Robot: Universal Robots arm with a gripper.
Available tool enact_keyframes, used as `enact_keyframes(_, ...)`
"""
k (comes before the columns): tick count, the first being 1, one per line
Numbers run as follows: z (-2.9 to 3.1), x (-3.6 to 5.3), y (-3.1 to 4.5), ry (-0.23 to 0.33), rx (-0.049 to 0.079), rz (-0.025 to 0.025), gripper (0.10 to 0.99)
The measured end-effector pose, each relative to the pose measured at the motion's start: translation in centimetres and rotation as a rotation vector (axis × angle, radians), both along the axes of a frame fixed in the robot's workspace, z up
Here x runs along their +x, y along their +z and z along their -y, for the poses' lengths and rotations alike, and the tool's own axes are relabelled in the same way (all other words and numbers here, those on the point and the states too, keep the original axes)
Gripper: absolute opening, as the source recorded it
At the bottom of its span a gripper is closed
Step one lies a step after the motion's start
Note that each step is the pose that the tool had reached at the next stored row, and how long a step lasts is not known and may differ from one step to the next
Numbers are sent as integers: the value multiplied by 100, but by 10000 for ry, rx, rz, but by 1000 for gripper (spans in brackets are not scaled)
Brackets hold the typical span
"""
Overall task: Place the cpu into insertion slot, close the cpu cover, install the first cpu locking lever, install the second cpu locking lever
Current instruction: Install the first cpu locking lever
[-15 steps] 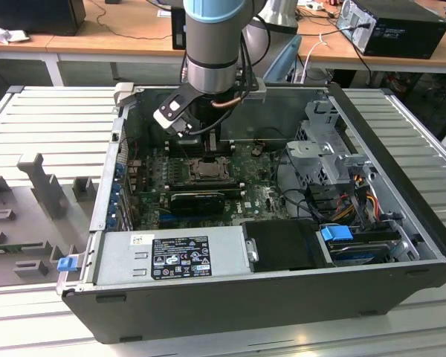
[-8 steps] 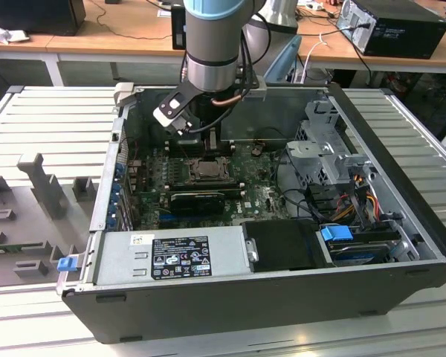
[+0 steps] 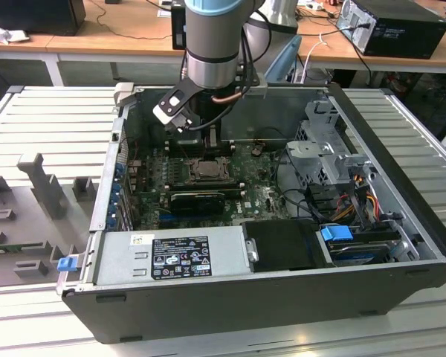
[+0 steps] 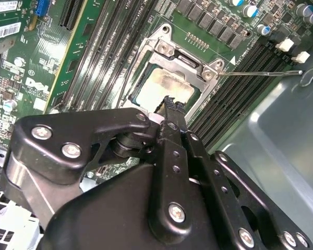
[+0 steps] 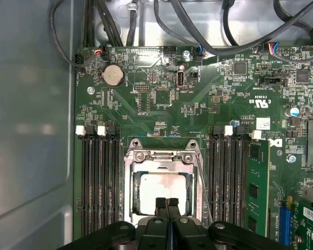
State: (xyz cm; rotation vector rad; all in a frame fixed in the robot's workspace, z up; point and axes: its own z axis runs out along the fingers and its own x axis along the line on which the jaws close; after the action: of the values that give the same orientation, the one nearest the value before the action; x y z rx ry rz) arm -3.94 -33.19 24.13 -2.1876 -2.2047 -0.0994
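gripper point(image 5: 167, 203), jaws pressed together, sits above cpu cover point(image 5: 161, 156); off-line push could slip off unlatched locking lever point(image 4: 261, 73), bending it.

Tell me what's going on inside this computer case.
The pincer, shut, hangs at the edge of the cpu cover on the motherboard. The cover lies down around the cpu, which sits in the insertion slot. One thin locking lever sticks out sideways, apparently unlatched.

The ribbed table point(image 3: 412, 126) carries a computer case point(image 3: 245, 305) and grey fixture point(image 3: 44, 186).
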Motion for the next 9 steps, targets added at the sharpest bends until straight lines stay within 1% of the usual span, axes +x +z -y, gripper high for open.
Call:
enact_keyframes(2,0,0,19,1,-4,-1,106)
enact_keyframes(7,0,0,98,0,-19,-1,106)
enact_keyframes(8,0,0,118,0,-30,-1,106)
enact_keyframes(9,0,0,156,1,-38,-1,106)
